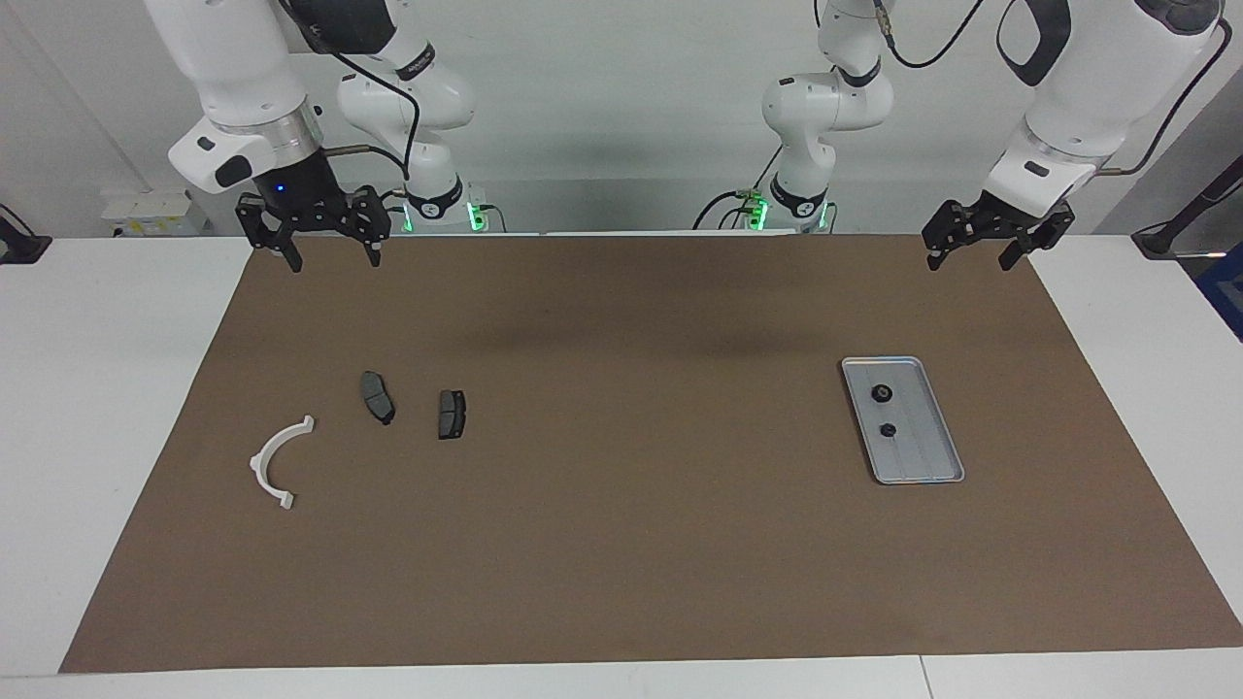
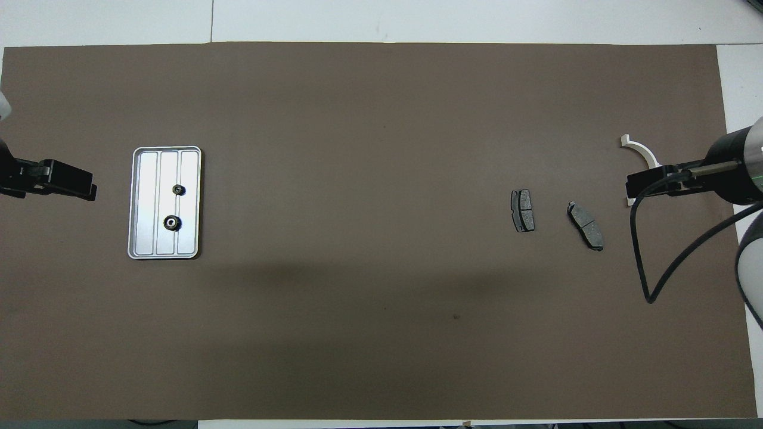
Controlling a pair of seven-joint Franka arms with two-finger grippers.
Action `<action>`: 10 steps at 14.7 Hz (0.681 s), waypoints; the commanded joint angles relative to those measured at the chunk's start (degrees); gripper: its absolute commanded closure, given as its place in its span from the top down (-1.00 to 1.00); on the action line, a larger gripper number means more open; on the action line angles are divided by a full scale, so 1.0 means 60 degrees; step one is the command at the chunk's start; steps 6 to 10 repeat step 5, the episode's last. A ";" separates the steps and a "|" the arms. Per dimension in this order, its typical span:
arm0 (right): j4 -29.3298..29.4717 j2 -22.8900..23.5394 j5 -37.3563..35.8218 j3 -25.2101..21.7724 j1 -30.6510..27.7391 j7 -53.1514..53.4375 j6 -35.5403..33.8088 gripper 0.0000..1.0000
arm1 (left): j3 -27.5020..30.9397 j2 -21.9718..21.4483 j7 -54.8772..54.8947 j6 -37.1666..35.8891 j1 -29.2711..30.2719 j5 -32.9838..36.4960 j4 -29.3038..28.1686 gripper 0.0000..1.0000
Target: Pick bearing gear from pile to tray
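While raised, left gripper (image 1: 967,254) and right gripper (image 1: 331,253) hold nothing, fingers spread.

We have two high cameras on one worktop (image 1: 117,320). The facing view looks from across it toward the robots, slanting down, so both arm bases stand along 12 o'clock and the whole brown mat (image 1: 631,544) fits in, seen from a fair way off. The overhead view hangs above the robots' own end and looks steeply down and forward, the arms entering from the 3 and 9 o'clock edges. We share the mat (image 2: 381,333) between them, half a turn apart: the tray (image 1: 940,464) at 3 o'clock facing sits at 9 o'clock overhead (image 2: 136,202).
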 commanded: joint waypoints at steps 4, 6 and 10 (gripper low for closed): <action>-0.0217 -0.0178 0.0215 0.0030 -0.0082 -0.0236 0.0105 1.00 | 0.0036 0.0130 0.0051 0.0213 -0.0046 -0.0354 0.0164 1.00; -0.0217 -0.0178 0.0215 0.0030 -0.0082 -0.0236 0.0105 1.00 | 0.0036 0.0130 0.0037 0.0213 -0.0075 -0.0354 0.0150 1.00; -0.0217 -0.0178 0.0215 0.0030 -0.0082 -0.0236 0.0105 1.00 | 0.0036 0.0130 0.0037 0.0213 -0.0075 -0.0354 0.0150 1.00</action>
